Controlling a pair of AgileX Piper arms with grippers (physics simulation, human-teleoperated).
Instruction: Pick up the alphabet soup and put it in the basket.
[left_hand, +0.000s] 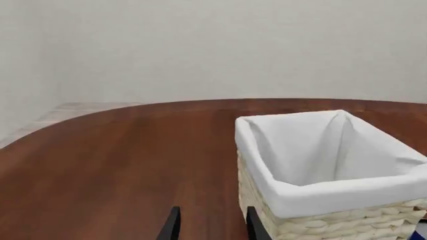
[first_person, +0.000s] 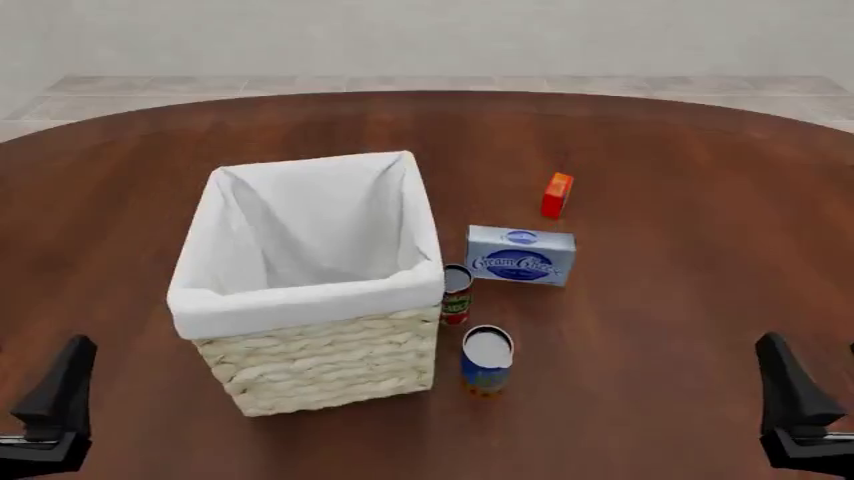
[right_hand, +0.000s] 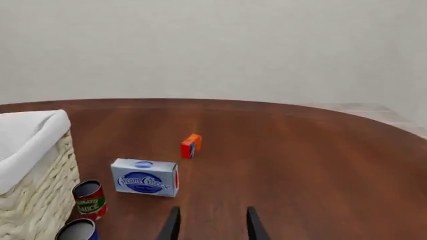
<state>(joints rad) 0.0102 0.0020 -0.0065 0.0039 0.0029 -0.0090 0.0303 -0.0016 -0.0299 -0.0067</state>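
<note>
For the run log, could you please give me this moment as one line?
left gripper open, empty | right gripper open, empty | alphabet soup upright beside basket | not yet grasped

1. The basket (first_person: 315, 300) stands on the table (first_person: 667, 150), left of centre in the front view.
2. The alphabet soup (first_person: 486, 360) stands upright just right of the basket's near right corner, apart from it.
3. A smaller can (first_person: 457, 294) stands behind the alphabet soup, close against the basket's right wall; contact cannot be confirmed.
4. A cream cheese box (first_person: 521, 255) lies right of and behind the smaller can.
5. A small box (first_person: 557, 195) lies farther back, behind the cream cheese box.
6. The left gripper (first_person: 54, 405) sits at the near left edge and the right gripper (first_person: 797, 410) at the near right edge, both well apart from the objects.
</note>
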